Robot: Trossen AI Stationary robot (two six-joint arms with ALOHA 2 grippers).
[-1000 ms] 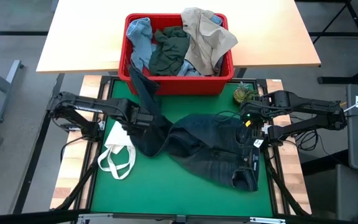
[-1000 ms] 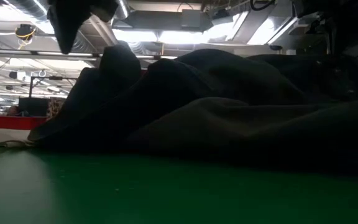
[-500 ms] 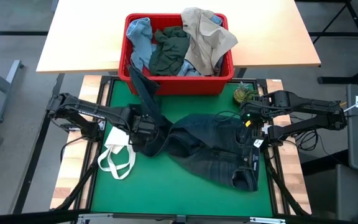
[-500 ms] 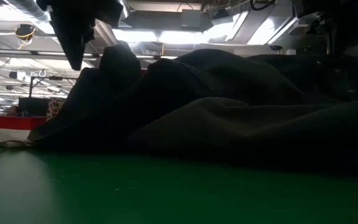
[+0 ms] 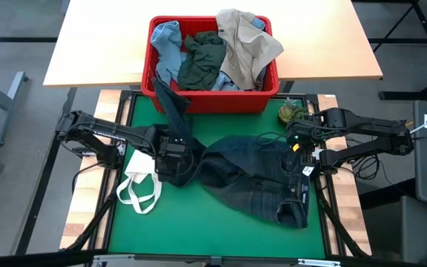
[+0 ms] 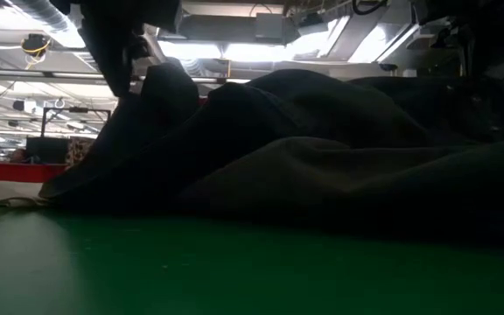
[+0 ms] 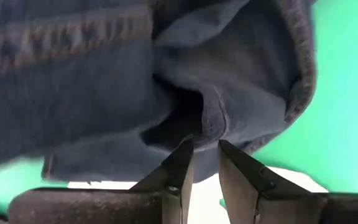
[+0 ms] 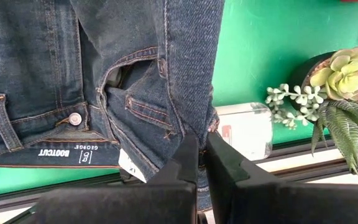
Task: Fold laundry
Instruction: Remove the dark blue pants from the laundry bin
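- Green surface [image 5: 221, 230] w/ black frame; wooden table behind carries red bin [image 5: 212, 100].
- Bin holds light blue piece [image 5: 166, 44], dark green-grey piece [image 5: 202, 59], beige piece [image 5: 247, 44].
- Dark navy jeans [image 5: 247, 178] lie crumpled mid-surface; one leg runs up to bin's front edge.
- White tote bag [image 5: 139, 182] lies on the surface's left side, touching jeans.
- Left gripper [image 5: 170, 154] at jeans' left edge, beside tote; wrist view: jaws nearly together at a denim fold, grip cannot be told.
- Right gripper [image 8: 201, 146] at jeans' waistband, right side; jaws clamped on denim near pocket.
- Small potted succulent [image 5: 291, 113] near right arm, just below bin.
- Low view: jeans heap spans middle of frame.
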